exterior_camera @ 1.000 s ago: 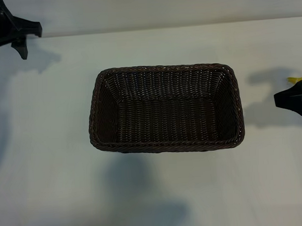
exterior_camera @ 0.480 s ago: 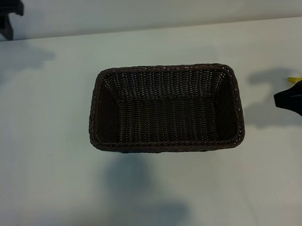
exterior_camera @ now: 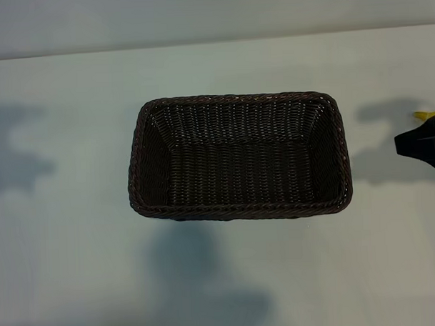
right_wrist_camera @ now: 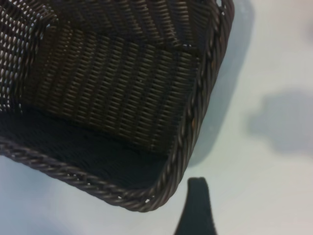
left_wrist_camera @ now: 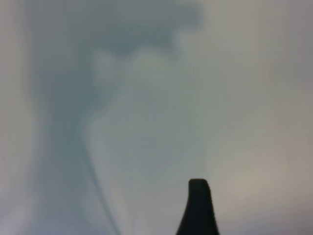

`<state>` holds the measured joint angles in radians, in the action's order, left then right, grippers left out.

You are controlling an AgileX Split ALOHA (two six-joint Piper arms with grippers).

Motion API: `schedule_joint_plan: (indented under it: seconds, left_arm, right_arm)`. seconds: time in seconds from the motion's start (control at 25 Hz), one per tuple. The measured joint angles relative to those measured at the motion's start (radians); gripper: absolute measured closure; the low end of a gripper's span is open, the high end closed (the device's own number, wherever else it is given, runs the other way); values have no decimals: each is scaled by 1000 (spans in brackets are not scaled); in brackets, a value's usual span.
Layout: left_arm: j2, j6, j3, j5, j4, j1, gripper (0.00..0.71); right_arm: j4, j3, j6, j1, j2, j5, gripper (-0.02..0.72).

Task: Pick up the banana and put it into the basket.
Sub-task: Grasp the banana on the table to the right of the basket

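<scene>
right hand at table edge | baskets: 1

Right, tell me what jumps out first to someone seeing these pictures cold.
The rectangular dark brown woven wicker basket dominates the middle of the white table, and nothing lies in it. At the exterior view's right edge sits the right arm's black pincer, a sliver of yellow showing just above it. The left pincer shows only in its wrist view.

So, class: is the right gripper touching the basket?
Apart. In the exterior view the right gripper sits at the right edge, with bare table between it and the basket. The right wrist view shows a gap too.
</scene>
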<state>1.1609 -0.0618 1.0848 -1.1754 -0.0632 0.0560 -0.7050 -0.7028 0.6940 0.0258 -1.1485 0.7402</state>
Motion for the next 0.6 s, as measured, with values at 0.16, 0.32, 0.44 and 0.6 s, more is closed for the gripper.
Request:
schedule_joint_plan:
  seconds: [0.16,0.32,0.44,0.6]
  left_arm:
    - [-184,14,-178,4,0,0,121]
    - [-400,16,-331,15,0,0,121]
    - [-534,16,-425,44,0,0,121]
    - [-701,17,-530,88,1,0,121]
  right_arm:
    - [0,0,0,0,0,0,121]
    - [0,0,0,0,0,0,121]
    - [0,0,0,0,0,0,121]
    - [0,0,0,0,0,0,121]
